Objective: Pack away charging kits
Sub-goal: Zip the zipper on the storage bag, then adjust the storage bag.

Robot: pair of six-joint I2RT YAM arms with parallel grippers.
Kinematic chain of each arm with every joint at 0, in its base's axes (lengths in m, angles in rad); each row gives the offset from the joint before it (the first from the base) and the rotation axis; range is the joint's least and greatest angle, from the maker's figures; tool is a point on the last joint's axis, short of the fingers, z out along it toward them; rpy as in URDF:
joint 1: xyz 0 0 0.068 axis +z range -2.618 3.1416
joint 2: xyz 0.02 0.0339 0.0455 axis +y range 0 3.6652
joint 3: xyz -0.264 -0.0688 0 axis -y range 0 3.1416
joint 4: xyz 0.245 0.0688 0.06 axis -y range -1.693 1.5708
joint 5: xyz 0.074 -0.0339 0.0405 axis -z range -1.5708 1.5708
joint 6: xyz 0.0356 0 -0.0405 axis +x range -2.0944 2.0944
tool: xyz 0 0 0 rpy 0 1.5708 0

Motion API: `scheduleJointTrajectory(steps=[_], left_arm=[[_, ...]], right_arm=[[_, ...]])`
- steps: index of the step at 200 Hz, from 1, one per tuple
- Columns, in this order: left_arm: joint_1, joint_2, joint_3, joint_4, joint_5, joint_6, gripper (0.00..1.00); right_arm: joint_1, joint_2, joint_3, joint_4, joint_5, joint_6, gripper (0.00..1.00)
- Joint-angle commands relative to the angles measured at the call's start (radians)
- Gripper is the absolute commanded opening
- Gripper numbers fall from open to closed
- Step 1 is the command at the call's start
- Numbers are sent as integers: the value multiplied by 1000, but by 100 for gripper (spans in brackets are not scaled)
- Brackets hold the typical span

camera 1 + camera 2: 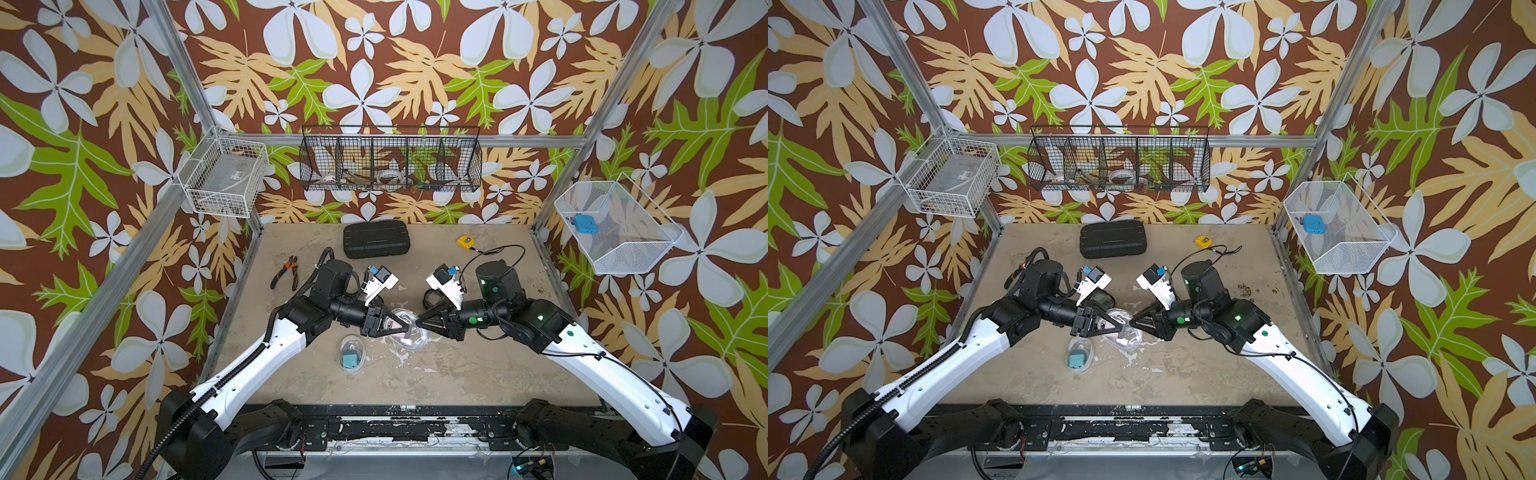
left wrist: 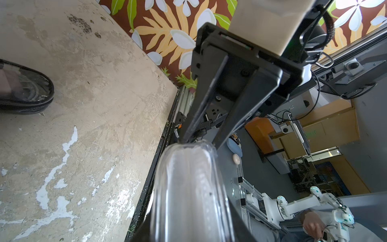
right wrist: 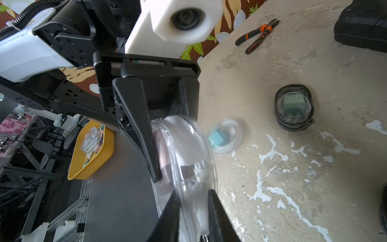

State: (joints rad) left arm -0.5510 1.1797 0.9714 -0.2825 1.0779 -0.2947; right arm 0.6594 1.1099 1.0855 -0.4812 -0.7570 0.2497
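While the left tool (image 1: 405,325) clamps one clear case (image 1: 409,340) and the right tool (image 1: 419,323) pinches its rim above the table (image 1: 478,374), three more lie flat: a second clear case (image 1: 351,353), holding one teal plug (image 1: 350,360), farthest from the ribbed black case (image 1: 376,240), and a black-rimmed case (image 3: 293,108) and second black-rimmed case (image 2: 25,90) nearer it.

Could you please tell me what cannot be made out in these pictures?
- Contents of the held clear case: blurred in the right wrist view, edge-on in the left wrist view.
- Whether the right fingers pinch it: contact lost in blur and clear plastic.
- Black-rimmed case: partly under the right arm's camera in a top view, cut by the left wrist view's edge.
- Black wire basket: contents too small, behind mesh, in both top views.
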Motion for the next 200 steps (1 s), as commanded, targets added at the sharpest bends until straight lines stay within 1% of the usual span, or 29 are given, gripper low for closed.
scheduleJointTrajectory(steps=[1,10,22,28,32,41,52,60,71,87,88,94,109,129,137,147,153,168,187,200], left_arm=[[0,6,15,-3,-2,50,7],[-1,6,17,-4,-6,55,7],[-1,8,18,-7,-9,54,9],[-1,9,18,-13,-13,57,12],[-1,9,19,-19,-14,59,16],[1,8,16,-27,-21,55,30],[0,-5,-5,-22,-21,41,43],[0,-24,-32,9,-21,7,52],[0,-62,-78,83,-15,-64,58],[0,-136,-165,277,-23,-235,61],[0,-136,-172,293,-24,-264,62],[0,-165,-208,386,-34,-351,64],[1,-212,-306,661,-76,-566,64],[1,-216,-405,952,-163,-789,65],[-1,-211,-432,1038,-191,-849,65],[-4,-200,-450,1096,-217,-890,66],[-8,-194,-455,1116,-229,-898,66],[-19,-195,-467,1132,-279,-907,65],[-23,-199,-487,1165,-348,-939,64],[-24,-191,-490,1192,-364,-965,63]], right_arm=[[2,8,-11,19,-72,-7,8],[2,9,-16,23,-83,-2,0],[3,4,-23,41,-91,17,0],[3,-3,-27,55,-90,31,0],[3,-7,-28,63,-86,40,0],[2,-17,-32,81,-66,63,0],[2,-32,-38,105,-26,109,0],[2,-41,-47,129,-3,147,0],[2,-52,-67,164,27,214,0],[2,-64,-101,228,33,314,0],[2,-64,-101,228,33,314,0],[2,-72,-119,262,26,350,0],[3,-94,-167,362,6,445,0],[3,-106,-185,380,37,474,0],[3,-109,-190,381,51,480,0],[3,-117,-206,417,49,508,0],[3,-122,-221,454,38,535,0],[5,-120,-233,479,47,574,0],[8,-119,-239,483,66,582,0],[8,-121,-245,486,80,591,0]])
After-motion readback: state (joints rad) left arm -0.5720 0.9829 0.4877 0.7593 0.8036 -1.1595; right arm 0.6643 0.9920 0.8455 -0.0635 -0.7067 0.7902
